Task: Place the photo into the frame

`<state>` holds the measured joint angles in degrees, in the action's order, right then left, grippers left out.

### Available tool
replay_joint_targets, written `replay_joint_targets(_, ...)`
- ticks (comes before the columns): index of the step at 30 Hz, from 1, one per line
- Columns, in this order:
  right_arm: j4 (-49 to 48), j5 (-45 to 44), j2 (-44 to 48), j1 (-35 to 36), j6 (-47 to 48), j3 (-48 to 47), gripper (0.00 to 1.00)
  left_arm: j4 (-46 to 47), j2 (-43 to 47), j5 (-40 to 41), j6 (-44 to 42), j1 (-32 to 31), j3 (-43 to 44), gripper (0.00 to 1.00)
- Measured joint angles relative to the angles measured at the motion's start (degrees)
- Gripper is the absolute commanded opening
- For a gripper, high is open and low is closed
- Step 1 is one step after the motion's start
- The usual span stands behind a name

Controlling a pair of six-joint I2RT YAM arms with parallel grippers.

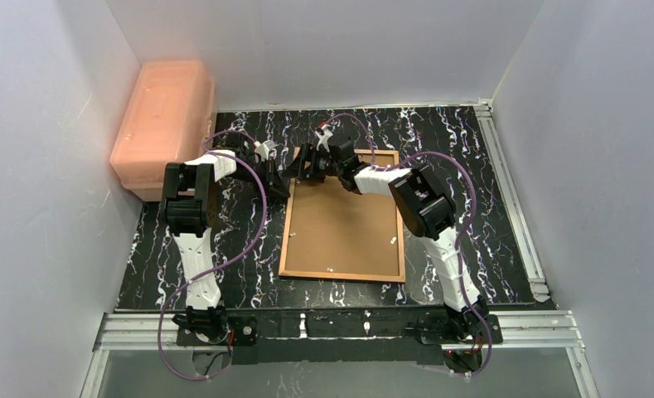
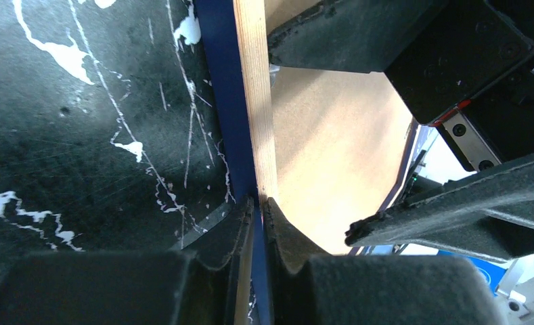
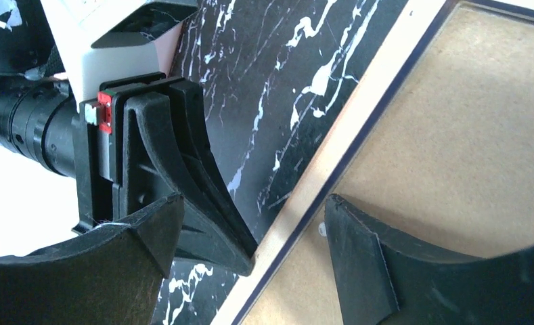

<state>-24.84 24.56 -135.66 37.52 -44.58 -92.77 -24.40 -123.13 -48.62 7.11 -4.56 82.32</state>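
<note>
- A pale orange lidded box [image 1: 164, 124] sits at the far left corner, close to the left wall.
- A black, white-veined mat [image 1: 489, 199] covers the table.
- A brown board [image 1: 344, 228] lies flat mid-mat.
- A silver rail [image 1: 512, 199] runs along the mat's right edge.
- White walls [image 1: 323, 50] enclose three sides.

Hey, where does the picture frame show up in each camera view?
Top external: frame lies face down, centre of picture.
Left wrist: frame edge runs vertically, centre, into the left end effector.
Right wrist: frame edge crosses diagonally, bottom centre to upper right.
Shared landmark: left end effector closed at that edge.
</note>
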Motion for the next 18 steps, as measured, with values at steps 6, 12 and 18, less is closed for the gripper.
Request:
replay_joint_targets(6,-0.63,-0.85,6.10,-0.26,1.25,7.80,0.85,-0.07,0.07,-0.35,-0.02,-0.31,-0.35,0.07)
replay_joint_targets(12,-1.64,-0.79,8.02,-0.26,0.74,11.32,0.85,-0.04,0.11,-0.33,-0.02,-0.33,-0.44,0.07)
replay_joint_targets(18,-1.92,-0.90,7.78,0.35,-0.24,11.91,0.84,-0.04,0.11,-0.35,0.00,-0.33,-0.44,0.07)
